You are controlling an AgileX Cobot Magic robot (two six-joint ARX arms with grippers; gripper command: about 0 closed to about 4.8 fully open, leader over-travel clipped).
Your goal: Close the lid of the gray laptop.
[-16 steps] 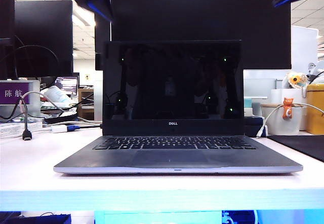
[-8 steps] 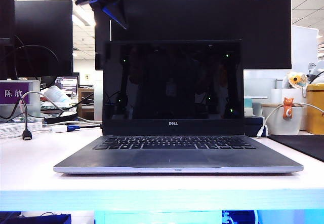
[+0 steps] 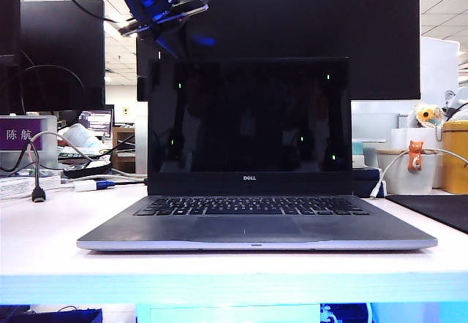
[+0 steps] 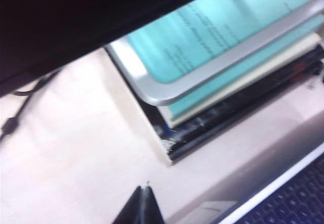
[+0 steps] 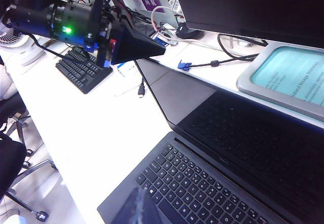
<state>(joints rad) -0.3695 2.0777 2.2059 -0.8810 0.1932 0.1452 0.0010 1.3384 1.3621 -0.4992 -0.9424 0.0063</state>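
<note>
Gray laptop (image 3: pixel 256 221) sits centred on the bench (image 3: pixel 44 250), lid (image 3: pixel 248 122) upright and fully open. Left end effector (image 3: pixel 172 16) hovers just above the lid's top-left corner, fingertips together, holding nothing. Right end effector (image 5: pixel 139 206) is over the keyboard; it's closed, holding nothing. Advice: get behind the top edge, push forward and down slowly, following the hinge arc.

White table (image 3: pixel 44 250) bears the open gray laptop (image 3: pixel 256 224), cables, books, a mug

We see bright office light overall; lid (image 3: pixel 248 118) screen glossy with small green glints, left wrist view motion-blurred, desk (image 3: pixel 44 235) front edge blown out bluish.
</note>
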